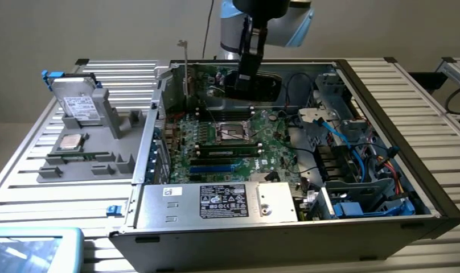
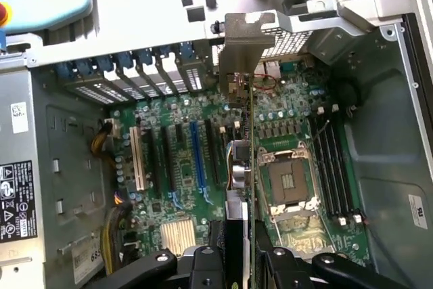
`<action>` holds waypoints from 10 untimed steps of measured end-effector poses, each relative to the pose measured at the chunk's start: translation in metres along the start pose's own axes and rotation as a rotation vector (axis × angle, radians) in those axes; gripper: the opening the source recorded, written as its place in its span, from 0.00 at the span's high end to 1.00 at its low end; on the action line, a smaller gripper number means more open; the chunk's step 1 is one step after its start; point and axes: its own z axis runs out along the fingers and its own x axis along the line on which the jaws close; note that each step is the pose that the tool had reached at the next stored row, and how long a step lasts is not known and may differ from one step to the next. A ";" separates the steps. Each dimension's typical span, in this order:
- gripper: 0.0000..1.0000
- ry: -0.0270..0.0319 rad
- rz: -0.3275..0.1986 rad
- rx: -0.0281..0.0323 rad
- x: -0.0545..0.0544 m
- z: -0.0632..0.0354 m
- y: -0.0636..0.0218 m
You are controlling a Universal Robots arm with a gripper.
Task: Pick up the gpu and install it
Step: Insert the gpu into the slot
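Above the motherboard [image 2: 169,194], the gpu [image 2: 239,166] hangs edge-on, bracket outward, with the gripper [image 2: 247,262] clamped on its near end. You likely have a light, stiff, fragile card, so grip its board edges, not the cooler or contacts.
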 end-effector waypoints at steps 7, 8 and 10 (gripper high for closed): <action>0.72 0.0087 -0.074 0.0009 0.000 0.0000 0.0000; 0.72 0.0087 -0.074 0.0009 0.000 0.0000 0.0000; 0.72 0.0086 -0.074 0.0010 0.000 0.0000 0.0000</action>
